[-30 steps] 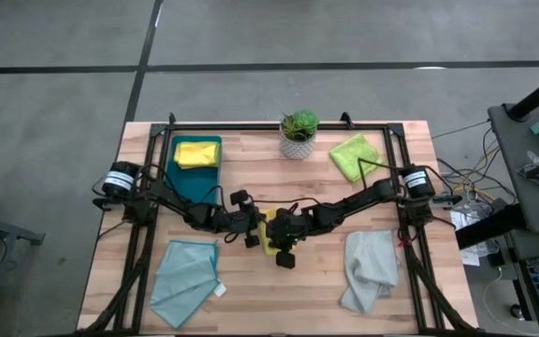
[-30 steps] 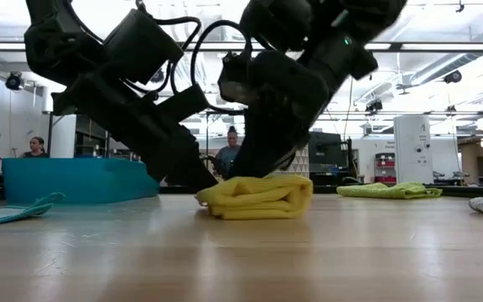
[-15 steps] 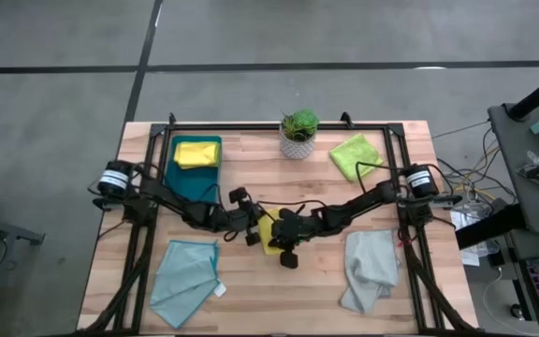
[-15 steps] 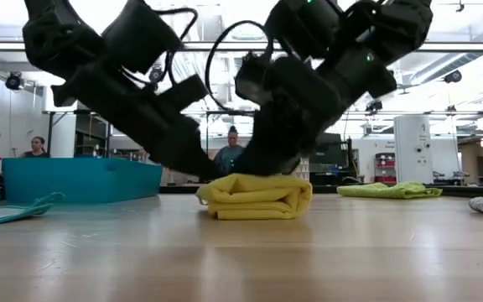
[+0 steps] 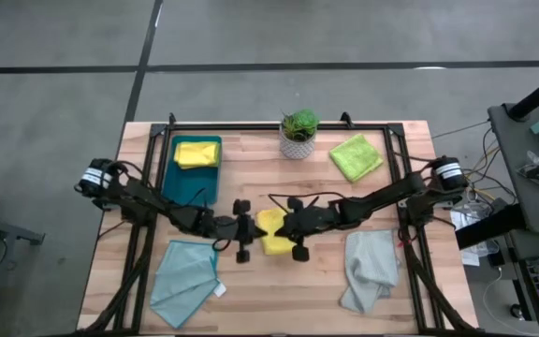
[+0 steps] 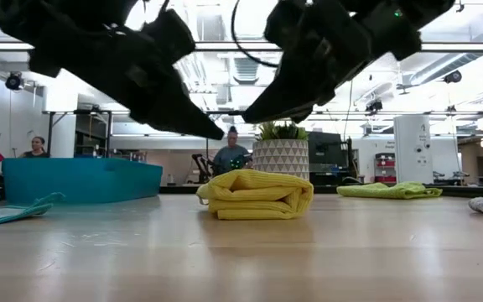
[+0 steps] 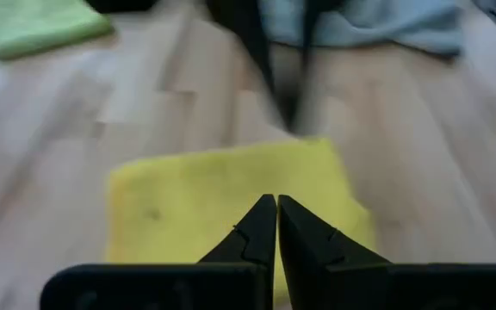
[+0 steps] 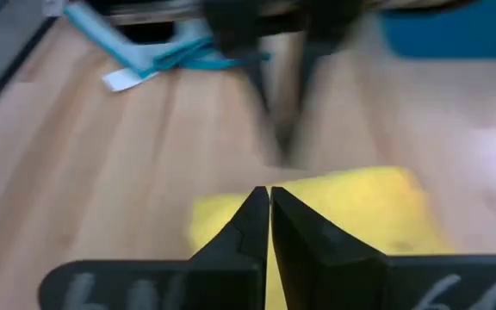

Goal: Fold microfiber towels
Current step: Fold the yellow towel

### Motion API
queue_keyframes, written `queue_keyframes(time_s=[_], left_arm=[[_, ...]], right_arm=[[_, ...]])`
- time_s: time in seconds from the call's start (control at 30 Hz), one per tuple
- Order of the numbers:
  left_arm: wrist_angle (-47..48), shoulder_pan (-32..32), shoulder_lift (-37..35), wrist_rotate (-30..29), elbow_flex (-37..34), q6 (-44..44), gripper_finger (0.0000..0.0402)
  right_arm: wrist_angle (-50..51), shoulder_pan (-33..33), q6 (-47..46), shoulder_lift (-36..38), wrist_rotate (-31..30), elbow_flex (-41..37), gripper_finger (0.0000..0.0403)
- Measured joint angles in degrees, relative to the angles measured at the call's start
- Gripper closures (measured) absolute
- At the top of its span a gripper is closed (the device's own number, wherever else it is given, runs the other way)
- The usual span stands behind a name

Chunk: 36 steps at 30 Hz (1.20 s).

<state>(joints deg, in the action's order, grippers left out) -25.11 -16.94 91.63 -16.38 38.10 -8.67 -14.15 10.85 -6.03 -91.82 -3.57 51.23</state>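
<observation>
A folded yellow microfiber towel (image 5: 272,234) (image 6: 258,195) lies flat on the wooden table, a little to the near side of its middle. My left gripper (image 6: 218,134) (image 7: 276,202) hangs shut above the towel's left end, clear of it. My right gripper (image 6: 246,120) (image 8: 269,194) hangs shut above the towel's middle and is also clear of it. The two sets of fingertips slant down toward each other. Each wrist view shows the yellow towel (image 7: 231,198) (image 8: 343,215) below the shut fingers.
A dark teal tray (image 5: 195,178) at the far left holds another yellow towel (image 5: 196,153). A potted plant (image 5: 298,131) stands at the far middle, with a lime green towel (image 5: 355,155) at the far right. A light teal towel (image 5: 185,279) lies near left and a pale grey one (image 5: 369,269) near right.
Both grippers, still shut, have lifted off the top of the folded yellow towel. They have risen clear of it, and both have tipped closer to level. The towel has stayed folded where it was.
</observation>
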Motion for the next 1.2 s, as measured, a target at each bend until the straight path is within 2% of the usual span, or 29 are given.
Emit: queue_keyframes(time_s=[0.17,0.57,0.8,0.9,1.03,1.2], left_arm=[[-4.0,-3.7,1.4,0.4,0.5,-1.6,0.0401],[-7.5,-4.5,7.6,-4.0,3.1,-4.5,0.0401],[-8.4,-4.2,12.5,-5.0,4.8,-4.5,0.0402],[-13.5,-4.0,15.5,-4.4,4.7,-5.3,0.0402],[-15.0,-3.3,18.4,-0.8,4.5,-9.1,0.0402],[-15.2,-2.5,18.7,3.8,3.1,-15.2,0.0402]], right_arm=[[-5.3,-1.6,1.7,0.7,-2.0,-4.5,0.0394],[-27.8,-4.8,4.0,-11.3,-1.4,-4.5,0.0394],[-28.9,-7.4,5.6,-17.0,1.0,-1.5,0.0394],[-28.9,-8.1,5.7,-19.0,1.2,-0.6,0.0394],[-28.8,-8.9,5.5,-21.3,1.2,0.0,0.0394],[-29.2,-10.0,3.6,-22.8,1.5,-0.5,0.0394]])
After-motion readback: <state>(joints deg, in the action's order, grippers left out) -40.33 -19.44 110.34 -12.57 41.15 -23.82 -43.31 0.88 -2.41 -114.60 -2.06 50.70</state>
